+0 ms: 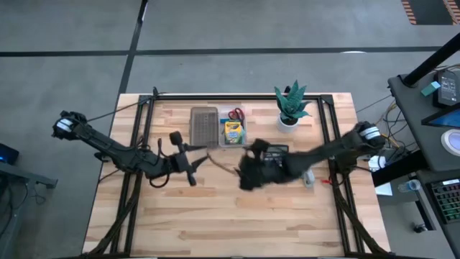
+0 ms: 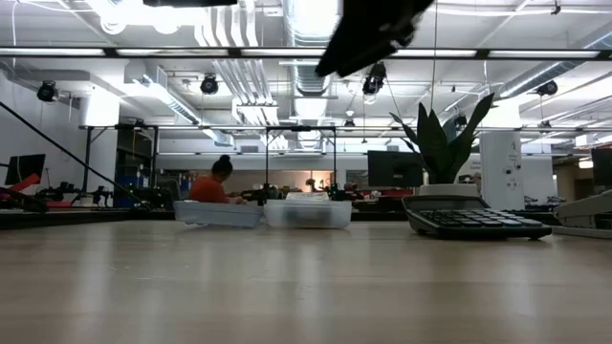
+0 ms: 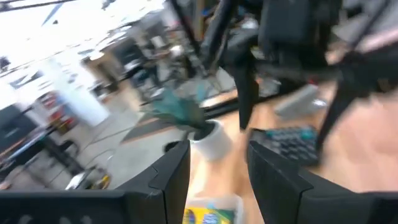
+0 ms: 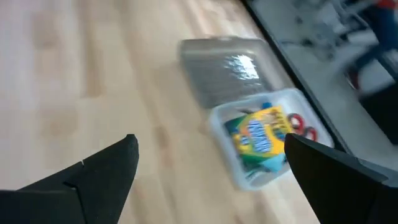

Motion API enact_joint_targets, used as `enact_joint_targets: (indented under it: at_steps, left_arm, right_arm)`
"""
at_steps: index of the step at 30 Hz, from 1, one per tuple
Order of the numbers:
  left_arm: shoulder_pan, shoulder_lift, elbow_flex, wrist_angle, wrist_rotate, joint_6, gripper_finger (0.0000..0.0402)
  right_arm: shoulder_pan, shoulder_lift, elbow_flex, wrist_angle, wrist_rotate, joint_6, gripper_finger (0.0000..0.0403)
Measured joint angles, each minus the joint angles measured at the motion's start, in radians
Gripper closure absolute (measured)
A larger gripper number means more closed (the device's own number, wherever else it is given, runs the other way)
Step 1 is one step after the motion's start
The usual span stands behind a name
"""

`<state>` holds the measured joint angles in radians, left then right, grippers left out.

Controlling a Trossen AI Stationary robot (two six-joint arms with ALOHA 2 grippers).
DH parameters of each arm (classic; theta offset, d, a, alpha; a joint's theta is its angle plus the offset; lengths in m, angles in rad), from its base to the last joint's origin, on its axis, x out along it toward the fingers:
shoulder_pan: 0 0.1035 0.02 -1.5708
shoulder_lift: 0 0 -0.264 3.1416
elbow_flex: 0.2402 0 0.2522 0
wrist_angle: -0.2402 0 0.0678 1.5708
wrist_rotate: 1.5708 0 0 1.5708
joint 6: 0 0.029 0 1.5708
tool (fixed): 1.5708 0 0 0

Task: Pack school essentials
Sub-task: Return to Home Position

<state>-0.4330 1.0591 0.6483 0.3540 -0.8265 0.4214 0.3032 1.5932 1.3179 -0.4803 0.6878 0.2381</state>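
Observation:
A clear open box (image 1: 231, 132) stands at the table's far middle, holding the yellow-green crayon box (image 4: 256, 137) and the red-handled scissors (image 4: 302, 127). Its clear lid (image 1: 203, 124) lies flat beside it, toward the left edge. My left gripper (image 3: 219, 149) hovers level and open, left of the box (image 1: 192, 150), with nothing between its fingers. My right gripper (image 4: 211, 180) hangs wide open and empty above the table's middle (image 1: 248, 173), blurred, on the near side of the box.
A potted plant (image 1: 291, 108) stands at the far right. A dark calculator (image 2: 473, 220) lies near it, partly under my right arm. Small grey and red items (image 1: 310, 178) lie by the right edge. The near half of the table (image 1: 230, 223) is bare wood.

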Motion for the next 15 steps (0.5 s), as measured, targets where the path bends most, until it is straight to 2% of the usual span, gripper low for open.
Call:
enact_joint_targets:
  at_steps: [4,7,12,15]
  left_arm:
    - [-0.065,-0.019,-0.009,-0.090,0.024,0.003,0.0261]
    - [-0.118,-0.043,-0.021,-0.088,0.030,0.025,0.0261]
    - [-0.138,-0.072,-0.043,-0.054,0.107,0.034,0.0261]
    - [-0.108,-0.079,-0.098,0.093,0.136,0.088,0.0261]
  right_arm:
    - [0.110,-0.108,-0.169,0.128,0.002,-0.025,0.0014]
    - [0.159,-0.210,-0.352,0.369,-0.013,-0.111,0.0014]
    - [0.114,-0.344,-0.640,0.854,-0.256,-0.298,0.0014]
    - [0.022,-0.406,-0.754,1.063,-0.428,-0.354,0.0014]
